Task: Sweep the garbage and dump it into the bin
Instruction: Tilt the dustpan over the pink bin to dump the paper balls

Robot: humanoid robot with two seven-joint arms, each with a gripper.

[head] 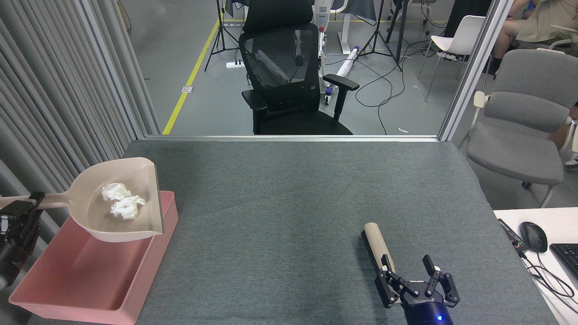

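Observation:
Two crumpled white tissue wads, the garbage, lie in a beige dustpan. The dustpan hangs level above the far end of the pink bin, which stands at the table's left front corner. My left gripper is shut on the dustpan's long handle at the far left edge of the view. At the front right, my right gripper is open over the near end of a beige brush that lies on the grey table, not gripping it.
A black office chair stands beyond the table's far edge and a grey chair off the right side. A white desk with a mouse and keyboard adjoins the right front. Grey curtains hang along the left.

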